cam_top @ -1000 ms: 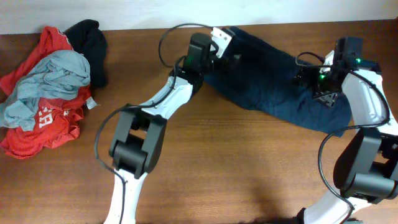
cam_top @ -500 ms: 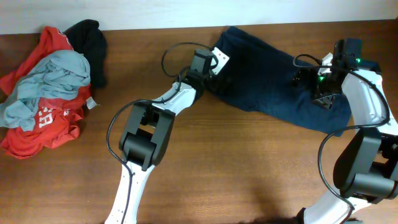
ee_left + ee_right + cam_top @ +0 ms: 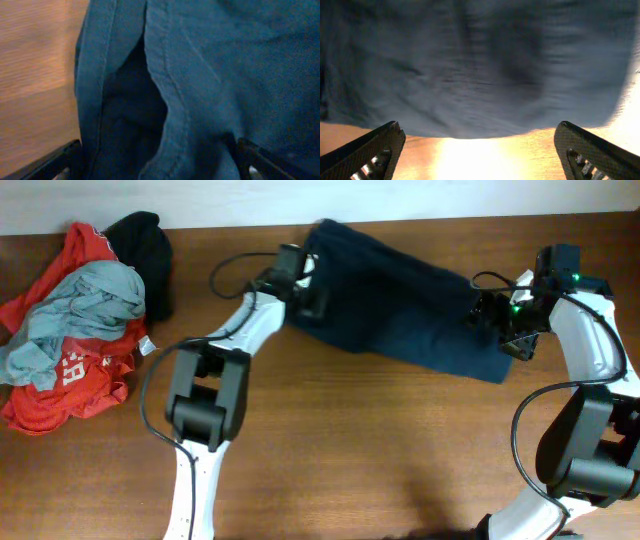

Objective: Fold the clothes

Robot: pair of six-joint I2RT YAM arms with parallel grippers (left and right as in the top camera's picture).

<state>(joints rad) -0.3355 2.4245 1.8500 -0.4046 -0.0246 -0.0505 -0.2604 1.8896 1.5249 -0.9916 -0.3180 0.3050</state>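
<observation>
1. The left gripper (image 3: 160, 162) is released. Its fingers (image 3: 52, 162) are spread wide, and a seamed fold of the clothes (image 3: 210, 75) lies loose between them.
2. Seen from overhead, it rests on the navy garment's 9 o'clock end, near the table's (image 3: 380, 450) far edge at 12 o'clock.
3. The right gripper (image 3: 479, 129) is also released, with its fingers (image 3: 375, 150) wide apart. It hangs over the garment's hem, with bare wood showing just beyond the hem.
4. From overhead, it is at the garment's 3 o'clock end.
5. The clothes lie flattened in a band slanting from 12 o'clock down toward 3 o'clock on the table.
6. Well apart from them, at 9 to 10 o'clock, is a heap made up of a red garment (image 3: 70, 385), a grey garment (image 3: 85, 305) and a black garment (image 3: 148, 245).
</observation>
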